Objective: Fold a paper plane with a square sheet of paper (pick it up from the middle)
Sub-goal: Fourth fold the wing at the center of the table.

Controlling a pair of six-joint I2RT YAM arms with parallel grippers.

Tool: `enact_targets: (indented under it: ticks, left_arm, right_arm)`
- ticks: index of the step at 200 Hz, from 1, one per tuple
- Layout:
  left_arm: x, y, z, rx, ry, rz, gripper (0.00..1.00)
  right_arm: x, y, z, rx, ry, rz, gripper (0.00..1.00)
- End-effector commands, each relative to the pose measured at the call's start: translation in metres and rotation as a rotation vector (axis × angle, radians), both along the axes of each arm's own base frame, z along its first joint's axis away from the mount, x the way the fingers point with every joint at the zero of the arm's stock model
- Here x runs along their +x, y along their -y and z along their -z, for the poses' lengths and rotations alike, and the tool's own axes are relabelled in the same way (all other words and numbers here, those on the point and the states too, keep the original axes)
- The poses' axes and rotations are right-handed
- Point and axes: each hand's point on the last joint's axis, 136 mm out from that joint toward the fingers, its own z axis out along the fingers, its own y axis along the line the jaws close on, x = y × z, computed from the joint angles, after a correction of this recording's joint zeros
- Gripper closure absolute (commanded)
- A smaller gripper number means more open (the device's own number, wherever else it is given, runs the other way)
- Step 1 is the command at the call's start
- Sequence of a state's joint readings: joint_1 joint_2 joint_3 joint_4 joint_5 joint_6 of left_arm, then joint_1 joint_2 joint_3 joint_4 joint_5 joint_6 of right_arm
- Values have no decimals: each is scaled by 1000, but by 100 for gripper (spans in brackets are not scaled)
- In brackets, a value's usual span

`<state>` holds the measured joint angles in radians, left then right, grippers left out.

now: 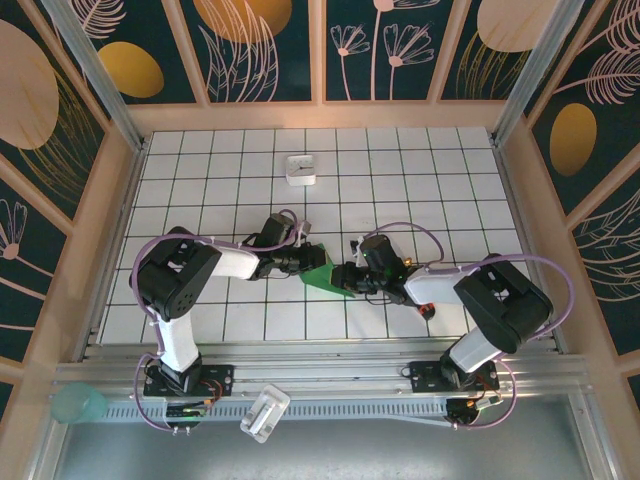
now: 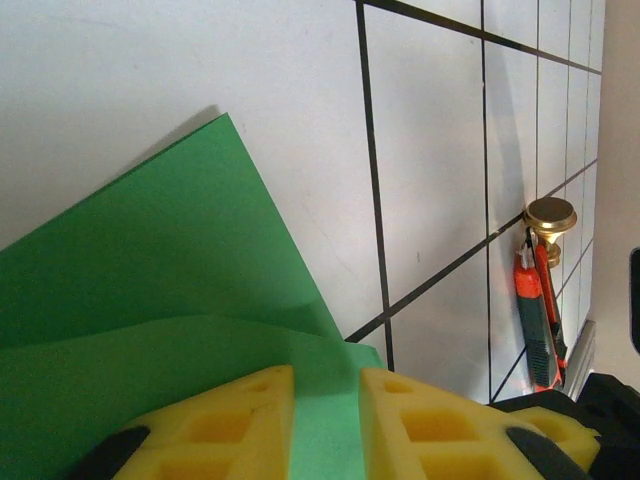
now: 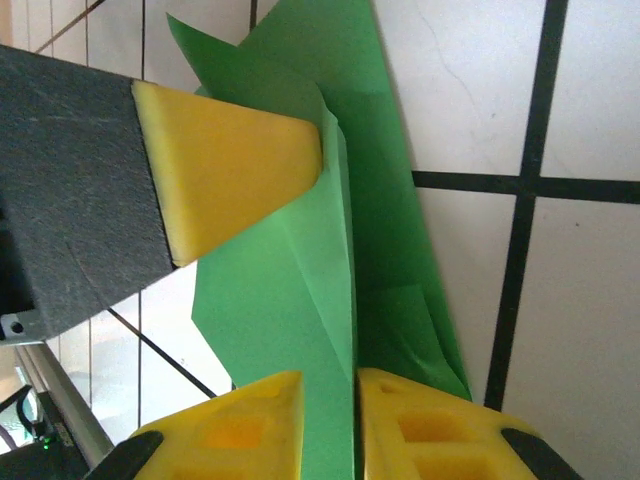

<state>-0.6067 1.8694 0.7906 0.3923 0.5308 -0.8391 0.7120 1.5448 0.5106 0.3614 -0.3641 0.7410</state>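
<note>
While your left jaws stand a little apart with the paper [image 2: 180,260] running up between them, your right jaws show the same narrow gap, with a raised crease of the green sheet in it. Whether either pair actually pinches it, I cannot tell. Folded to a point, the paper lies on the counter [image 1: 400,170] between the two arms. A tool [image 2: 535,320] lies near the right arm, apart from the paper.

Top cam overhead; both wrist cams close, sharing paper [image 2: 180,250].
</note>
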Motion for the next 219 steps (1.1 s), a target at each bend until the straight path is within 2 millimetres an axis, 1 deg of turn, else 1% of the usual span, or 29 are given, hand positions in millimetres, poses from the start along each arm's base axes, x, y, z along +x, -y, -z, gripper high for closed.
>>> enact_targets:
  ticks: [1, 47, 65, 109, 129, 184, 219]
  left_arm:
    - [-14, -26, 44, 132, -87, -23, 75]
    - [-14, -25, 42, 127, -87, -24, 75]
    - [-14, -26, 42, 128, -86, -24, 75]
    - [-13, -25, 41, 128, -87, -23, 75]
    - [-13, -25, 40, 129, -85, -22, 76]
    - [-13, -26, 41, 132, -87, -24, 76]
    - [-14, -27, 41, 134, -87, -25, 76]
  right_arm:
    - [3, 5, -8, -26, 34, -12, 79]
    - [-8, 17, -5, -79, 44, -32, 80]
    - [-12, 18, -4, -86, 44, -37, 82]
    - [-20, 20, 7, -144, 50, -55, 81]
    - [-21, 21, 8, -172, 66, -62, 80]
    - [-24, 26, 14, -219, 77, -62, 86]
    - [-25, 28, 19, -231, 73, -61, 91]
